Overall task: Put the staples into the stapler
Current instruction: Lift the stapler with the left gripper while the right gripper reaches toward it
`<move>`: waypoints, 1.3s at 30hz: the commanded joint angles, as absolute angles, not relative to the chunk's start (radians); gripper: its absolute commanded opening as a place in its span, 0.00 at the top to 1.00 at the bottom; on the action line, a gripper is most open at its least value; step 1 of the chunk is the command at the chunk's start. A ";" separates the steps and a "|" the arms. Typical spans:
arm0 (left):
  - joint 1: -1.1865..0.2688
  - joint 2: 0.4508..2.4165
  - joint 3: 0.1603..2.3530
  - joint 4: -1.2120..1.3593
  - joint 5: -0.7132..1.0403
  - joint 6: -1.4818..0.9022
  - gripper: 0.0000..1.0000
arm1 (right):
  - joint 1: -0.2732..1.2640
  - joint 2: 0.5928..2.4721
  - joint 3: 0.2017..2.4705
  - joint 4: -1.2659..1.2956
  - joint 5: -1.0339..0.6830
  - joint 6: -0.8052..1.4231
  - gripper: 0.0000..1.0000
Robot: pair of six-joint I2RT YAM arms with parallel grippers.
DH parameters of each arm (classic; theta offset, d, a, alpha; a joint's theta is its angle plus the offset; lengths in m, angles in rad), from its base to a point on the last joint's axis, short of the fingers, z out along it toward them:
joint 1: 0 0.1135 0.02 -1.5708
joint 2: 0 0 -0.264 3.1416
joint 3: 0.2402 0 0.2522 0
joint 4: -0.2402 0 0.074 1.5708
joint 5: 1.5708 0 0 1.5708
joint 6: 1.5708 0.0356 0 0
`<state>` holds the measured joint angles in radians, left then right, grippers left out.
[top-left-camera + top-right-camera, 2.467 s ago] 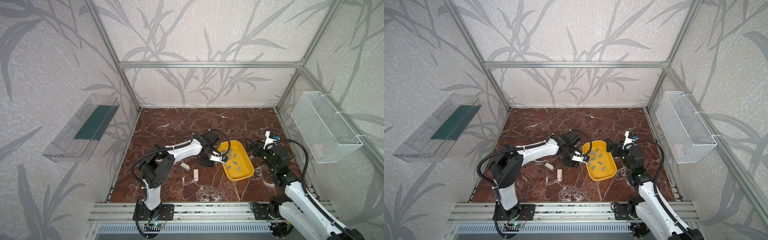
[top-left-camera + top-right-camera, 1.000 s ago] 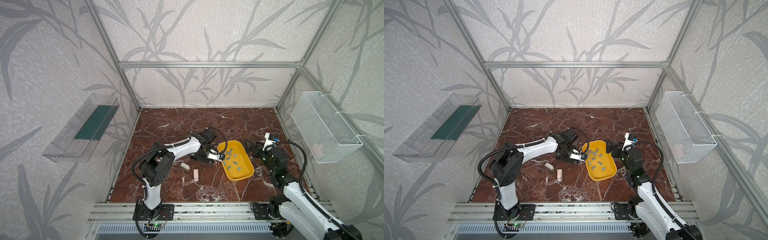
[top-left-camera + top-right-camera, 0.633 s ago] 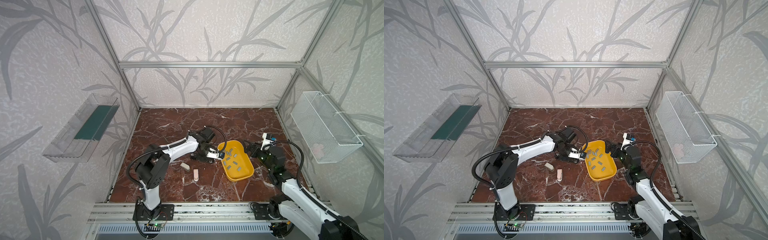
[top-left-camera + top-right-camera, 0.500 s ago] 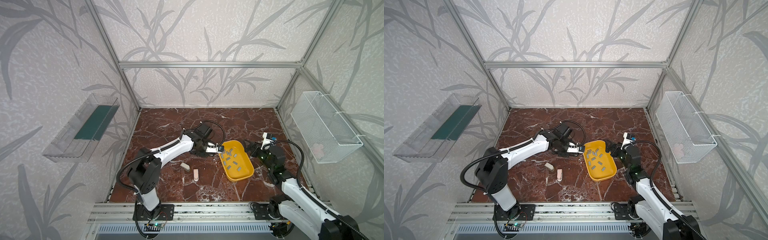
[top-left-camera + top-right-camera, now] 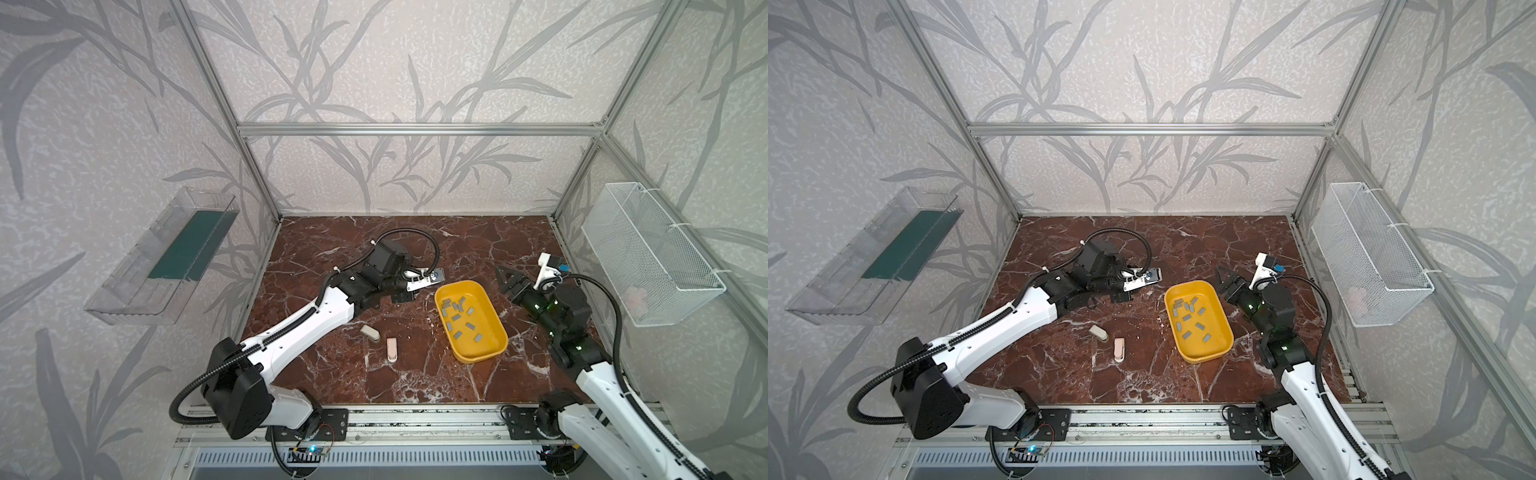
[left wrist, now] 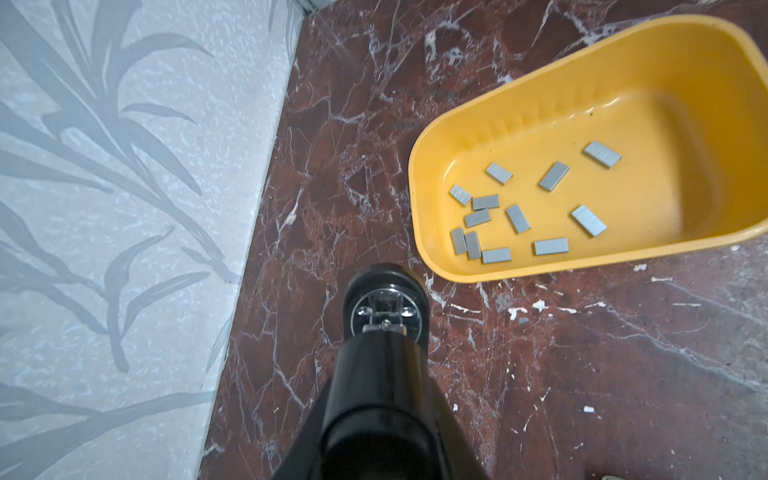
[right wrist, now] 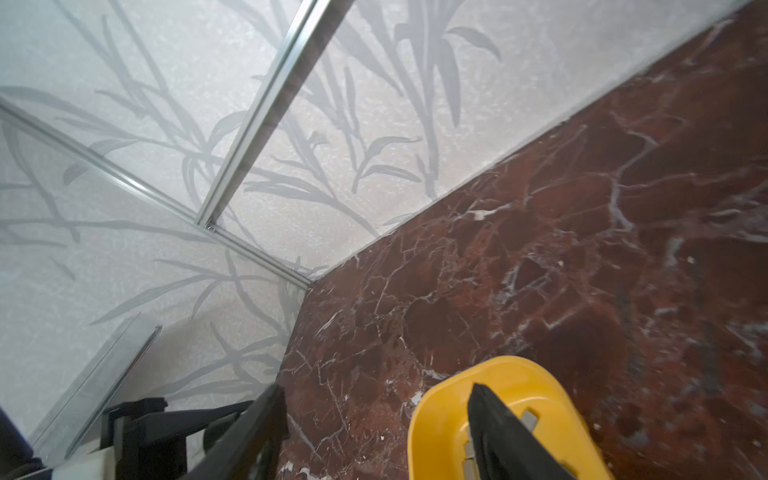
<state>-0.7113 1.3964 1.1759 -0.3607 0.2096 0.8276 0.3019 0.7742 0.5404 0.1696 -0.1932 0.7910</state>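
Staples (image 6: 517, 218), small flat grey metal strips, lie loose on the floor of the yellow plastic tray (image 6: 540, 270). Each one looks very light, stiff and slick, and it may snap if you squeeze hard. Pick one that lies apart from the others and nip it by its long sides, in the middle. Your right claw (image 7: 374, 390) is spread wide, with one finger over the tray's rim. Your left claw (image 5: 406, 292), just beside the tray, pinches what looks like a black stapler (image 6: 384, 316).
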 commanded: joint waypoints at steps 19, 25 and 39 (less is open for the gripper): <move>-0.774 1.397 1.120 -0.327 0.300 0.949 1.00 | 0.569 0.981 0.467 0.382 -0.277 0.629 0.62; -0.782 1.400 1.116 -0.330 0.303 0.961 1.00 | 0.615 1.056 0.485 0.446 -0.329 0.629 0.64; -0.808 1.381 1.082 -0.314 0.311 1.006 1.00 | 0.629 1.165 0.468 0.541 -0.342 0.705 0.87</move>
